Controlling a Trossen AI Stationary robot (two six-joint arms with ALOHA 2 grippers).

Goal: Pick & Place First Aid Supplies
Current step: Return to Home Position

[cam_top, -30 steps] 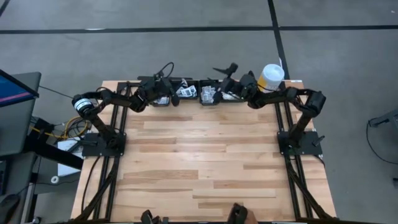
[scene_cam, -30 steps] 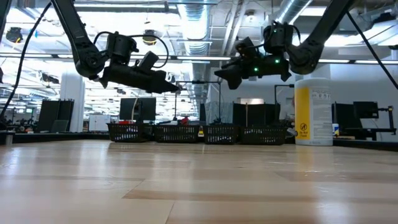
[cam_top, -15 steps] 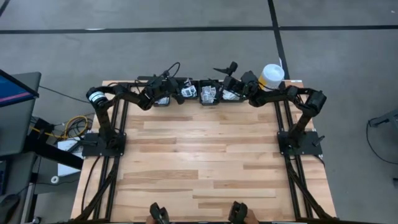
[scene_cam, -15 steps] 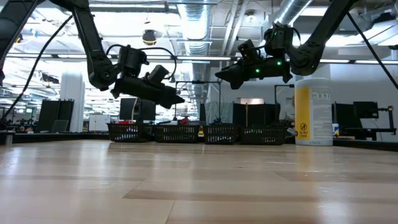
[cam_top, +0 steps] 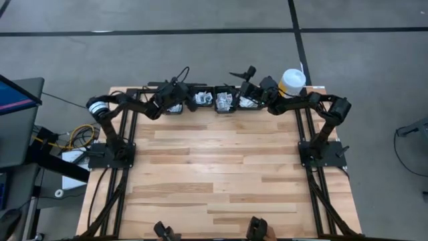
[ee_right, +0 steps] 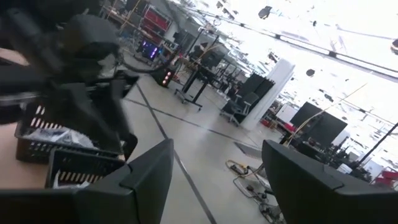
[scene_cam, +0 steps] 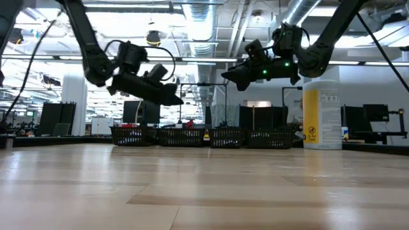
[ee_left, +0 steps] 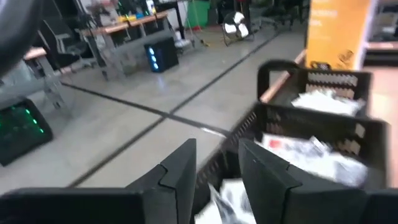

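Hanging in the air above the row of black mesh bins [scene_cam: 182, 137] at the far edge of the light wooden plank worktop [cam_top: 221, 174], the left end effector [scene_cam: 171, 98] sits over the left part of that row; its two dark fingers [ee_left: 180, 174] stand a little apart, with nothing between them. The right end effector [scene_cam: 229, 76] hovers over the right part of the row, higher in the low view, near the tall white-and-yellow canister [scene_cam: 321, 114]; its fingers [ee_right: 140, 177] are spread wide and carry nothing. The first aid supplies [cam_top: 223, 100], small flat white packets with grey-blue print, lie piled inside the bins; the left wrist view shows heaps of them in two neighbouring bins beyond the fingers. The canister stands upright at the far right corner of the worktop, just beside the last bin; both dark arms reach in from bases at the worktop's left and right sides.
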